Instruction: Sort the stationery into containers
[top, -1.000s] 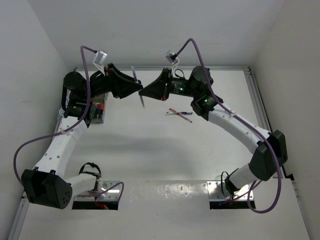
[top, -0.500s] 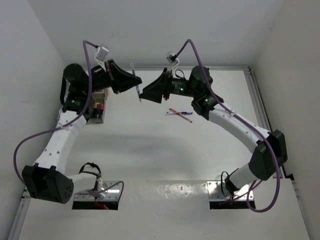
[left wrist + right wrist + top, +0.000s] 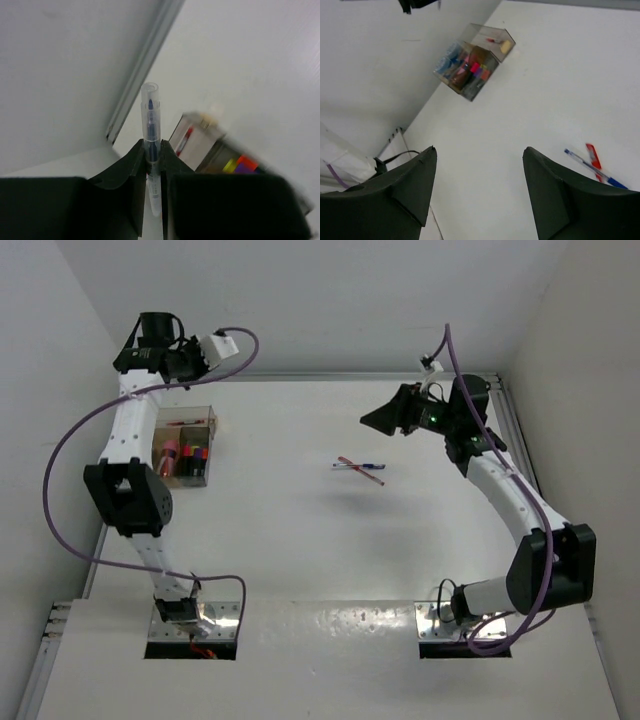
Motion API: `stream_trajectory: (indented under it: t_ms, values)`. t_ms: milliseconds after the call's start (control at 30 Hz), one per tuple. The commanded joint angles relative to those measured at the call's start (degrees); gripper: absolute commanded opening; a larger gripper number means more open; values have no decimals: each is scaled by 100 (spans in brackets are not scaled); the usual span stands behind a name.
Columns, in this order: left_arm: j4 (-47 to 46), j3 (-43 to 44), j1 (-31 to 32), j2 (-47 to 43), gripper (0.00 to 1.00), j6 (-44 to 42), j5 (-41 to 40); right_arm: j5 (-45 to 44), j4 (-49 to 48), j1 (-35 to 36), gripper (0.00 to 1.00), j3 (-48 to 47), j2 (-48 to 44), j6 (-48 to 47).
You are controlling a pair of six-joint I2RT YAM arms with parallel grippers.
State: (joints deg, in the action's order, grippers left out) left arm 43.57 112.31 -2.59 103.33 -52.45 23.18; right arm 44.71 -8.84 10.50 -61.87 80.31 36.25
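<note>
Two thin pens, a red pen [image 3: 350,463] and a blue pen [image 3: 375,467], are left lying together, apparently crossed, on the white table [image 3: 300,540], a little right of its middle and well apart from everything else. No other loose stationery is seen on the surface.

Farther back, against the left edge and near the far-left corner, the small rectangular organiser box [image 3: 210,435] with smoky translucent walls is already partly filled. A pink bottle [image 3: 168,454] and stubby highlighters with coloured caps [image 3: 195,454] are packed into its nearer compartment, and a thin red item is seen in the farther one. The sorting is judged to be mostly done, with three pens left to be put away: the pair on the table and one in the air.

The right arm is bent out along the right edge and reaches inward, its wrist lifted beyond the two pens. The right gripper [image 3: 479,150] is spread wide, and nothing is held between its fingers.

The left arm is stretched up along the left edge, its wrist raised high over the far-left corner, beyond the box. The left gripper [image 3: 151,147] is pinched tightly around a clear-barrelled pen with blue ink [image 3: 150,117]. The pen is gripped partway along the barrel, with its capped end projecting past the fingertips.
</note>
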Motion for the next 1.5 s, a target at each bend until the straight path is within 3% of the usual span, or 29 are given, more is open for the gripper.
stream_trajectory:
  t_ms: [0, 133, 300, 867, 1033, 1233, 1333, 1433, 1467]
  values:
    - [723, 789, -373, 851, 0, -2372, -1120, 170, 102, -180, 68, 323, -226, -487]
    - [846, 1484, -794, 1716, 0, -2920, -1202, 152, 49, -408, 68, 623, -218, -558]
    - [872, 1364, -884, 2112, 0, -3437, -1263, 144, 198, -593, 67, 720, -113, -751]
    - [635, 713, -857, 2569, 7, -3105, -1237, 99, 269, -743, 67, 606, 178, -751]
    - [512, 669, -840, 2604, 28, -2886, -1271, 108, 348, -734, 68, 527, 292, -769]
    - [187, 766, -831, 2579, 43, -2596, -1377, 91, 479, -708, 68, 395, 406, -856]
    - [187, 1107, -840, 2526, 45, -2438, -1316, -5, 866, -603, 69, 124, 546, -1277]
    - [134, 1694, -822, 2315, 45, -1669, -948, -514, 2093, -322, 66, -533, 887, -2242]
    - [47, 1811, -822, 2080, 46, -1342, -790, -707, 2967, -208, 64, -789, 1011, -2941]
